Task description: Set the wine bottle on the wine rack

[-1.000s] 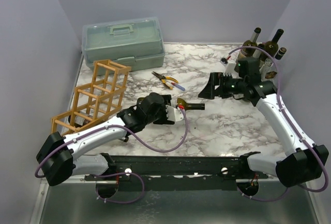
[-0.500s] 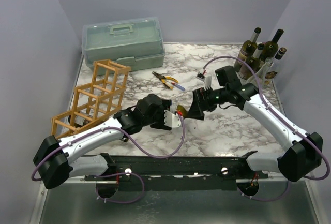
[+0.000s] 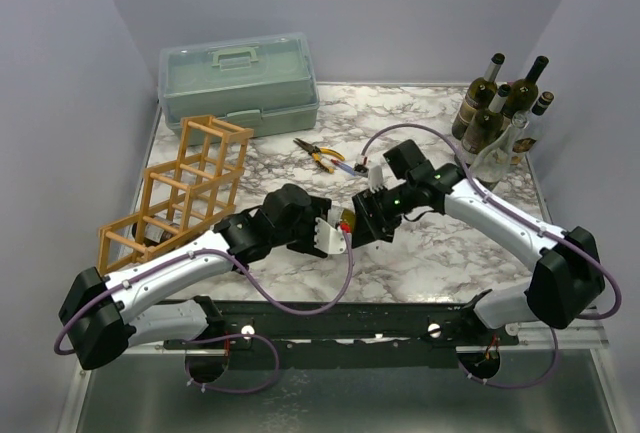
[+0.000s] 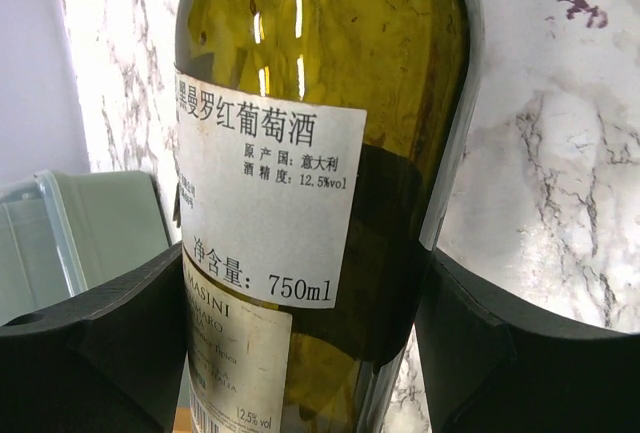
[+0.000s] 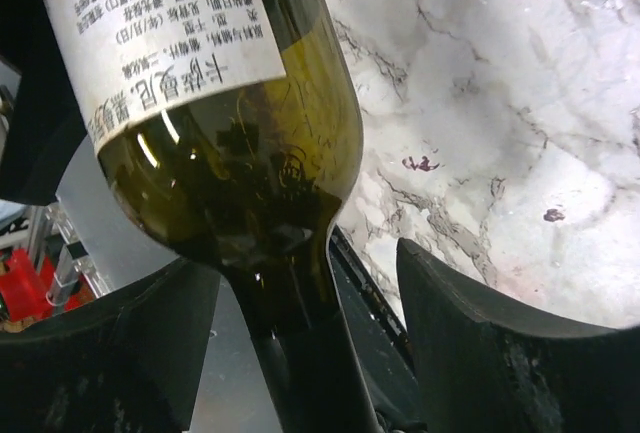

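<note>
The jaws of the left gripper [image 4: 300,353] are pressed on the fat body of the dark green glass wine bottle with a white paper label [image 4: 300,73]. The jaws of the right gripper [image 5: 300,343] are spread. The thin neck of the bottle is seen between them, with a clear gap on one side. The bottle is held near the middle of the white marble table [image 3: 440,248]. The wine rack of thin orange-tan wooden sticks [image 3: 190,188] is set at the left, well apart from the bottle. A pale green plastic toolbox [image 3: 240,78] is placed at the far left. Some upright dark glass bottles [image 3: 500,113] are grouped at the far right.
</note>
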You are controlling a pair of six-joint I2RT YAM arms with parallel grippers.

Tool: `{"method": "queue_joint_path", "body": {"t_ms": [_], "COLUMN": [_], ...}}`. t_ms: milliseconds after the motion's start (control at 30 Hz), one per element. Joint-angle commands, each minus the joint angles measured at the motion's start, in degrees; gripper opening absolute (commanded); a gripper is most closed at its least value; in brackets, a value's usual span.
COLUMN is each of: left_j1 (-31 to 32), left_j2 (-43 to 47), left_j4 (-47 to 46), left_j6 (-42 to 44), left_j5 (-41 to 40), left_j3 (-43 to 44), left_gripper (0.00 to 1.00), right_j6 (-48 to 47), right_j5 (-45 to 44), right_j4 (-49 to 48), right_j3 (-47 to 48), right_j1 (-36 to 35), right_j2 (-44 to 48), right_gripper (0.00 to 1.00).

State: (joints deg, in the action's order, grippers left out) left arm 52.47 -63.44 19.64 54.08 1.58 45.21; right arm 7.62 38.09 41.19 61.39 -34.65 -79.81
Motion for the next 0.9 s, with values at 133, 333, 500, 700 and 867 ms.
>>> {"method": "queue_joint_path", "body": {"t_ms": [133, 333, 500, 700, 867], "left_j1": [0.53, 0.58, 0.57, 0.45, -0.13], "left_j2": [1.31, 2.01, 4.64, 5.94, 8.89], "left_j4": [-3.35, -6.51, -10.67, -10.52, -14.88], "left_j6": [2.16, 2.11, -0.08, -2.16, -7.53], "left_j5": [2.47, 0.64, 1.30, 3.26, 3.61], "left_j3": [-0.11, -1.54, -3.42, -2.86, -2.35], "left_gripper": [0.00, 0.19, 0.99, 0.99, 0.99], "right_j6": [-1.91, -2.54, -0.33, 2.33, 2.10], "right_j5": [-4.87, -6.66, -12.45, -18.62, -17.45], "right_j4": [0.92, -1.34, -7.11, -12.19, -15.69], "right_j3": [1.82, 1.91, -1.57, -5.67, -8.00], "right_j1": [-5.47, -5.78, -5.73, -5.66, -5.60], "right_j2": [-3.89, -1.86, 2.51, 6.40, 6.81], "right_gripper": [0.57, 0.04, 0.01, 0.00, 0.01]}}
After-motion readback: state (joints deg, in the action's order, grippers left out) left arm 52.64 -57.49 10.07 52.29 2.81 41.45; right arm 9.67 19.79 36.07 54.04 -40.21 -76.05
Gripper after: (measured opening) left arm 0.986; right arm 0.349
